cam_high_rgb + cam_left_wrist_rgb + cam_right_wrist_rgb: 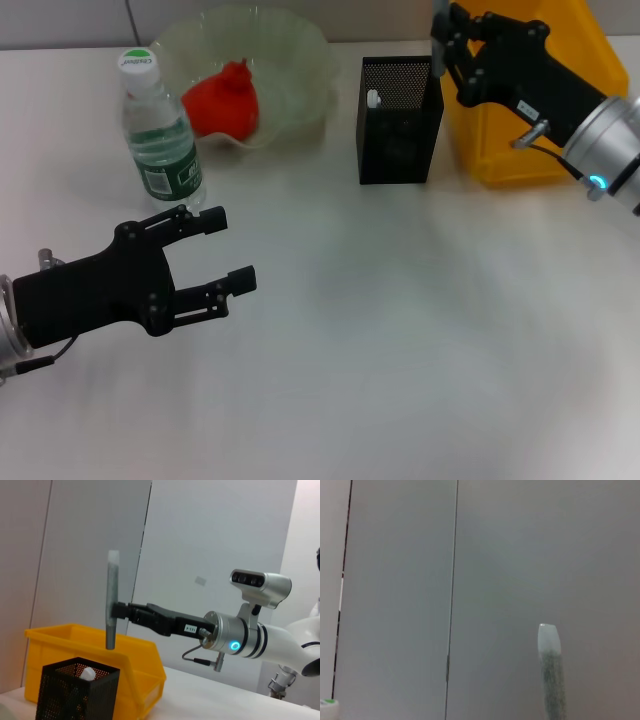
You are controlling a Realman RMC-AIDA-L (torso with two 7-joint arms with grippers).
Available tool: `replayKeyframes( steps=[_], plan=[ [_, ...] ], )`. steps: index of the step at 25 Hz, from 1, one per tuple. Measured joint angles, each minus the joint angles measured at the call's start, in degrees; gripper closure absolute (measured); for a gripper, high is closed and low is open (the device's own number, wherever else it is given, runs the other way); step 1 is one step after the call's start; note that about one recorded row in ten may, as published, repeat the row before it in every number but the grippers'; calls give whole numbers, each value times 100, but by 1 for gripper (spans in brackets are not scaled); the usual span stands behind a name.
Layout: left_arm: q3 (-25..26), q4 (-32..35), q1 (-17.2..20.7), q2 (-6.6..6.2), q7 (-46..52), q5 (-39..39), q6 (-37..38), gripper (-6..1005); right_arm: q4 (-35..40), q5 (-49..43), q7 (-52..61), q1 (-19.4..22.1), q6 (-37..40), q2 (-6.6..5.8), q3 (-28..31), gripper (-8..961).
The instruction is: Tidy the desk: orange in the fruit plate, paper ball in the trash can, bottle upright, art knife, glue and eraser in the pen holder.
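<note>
Left gripper (225,252): well above the desk on the left side, fingers spread wide, nothing between them; idle beside the bottle.
Bottle (160,133): upright already, cap on, just behind the left gripper. Risk: a careless swing of that arm tips it again, since the fingers sit close to it.
Orange (225,100): inside the fruit plate (300,45), at the back of the desk. No further handling called for, by the look of it.
Pen holder (399,122): upright between plate and trash can, a white-tipped item already showing inside. Light mesh cup; likely to topple or slide if struck on the rim.
Art knife (110,600): long grey stick, held upright, lower end just above and behind the pen holder's rim in the left wrist view. Identity as the knife judged from shape only.
Right gripper (117,613): closed around the knife near its lower third, above the gap between pen holder and trash can (560,45).
Main hazard: tip not clearly over the cup's opening; released here, likely to land in the yellow bin or clip the rim.
Second hazard: the tall stick may lean out and tip the cup.
Paper ball, eraser: not visible.
</note>
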State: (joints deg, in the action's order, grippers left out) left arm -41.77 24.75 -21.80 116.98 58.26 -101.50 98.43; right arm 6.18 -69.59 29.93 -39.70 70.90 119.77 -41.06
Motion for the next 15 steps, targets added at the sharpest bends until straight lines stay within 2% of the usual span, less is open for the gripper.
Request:
replayKeyframes(
  steps=[5,15],
  plan=[
    [61,0,0,10,27,8,9,184,-223,7,-41,-222,-385,10,-3,838],
    [124,-6,14,18,36,8,53,184,-273,8,25,-252,-552,12,-40,824]
  ],
)
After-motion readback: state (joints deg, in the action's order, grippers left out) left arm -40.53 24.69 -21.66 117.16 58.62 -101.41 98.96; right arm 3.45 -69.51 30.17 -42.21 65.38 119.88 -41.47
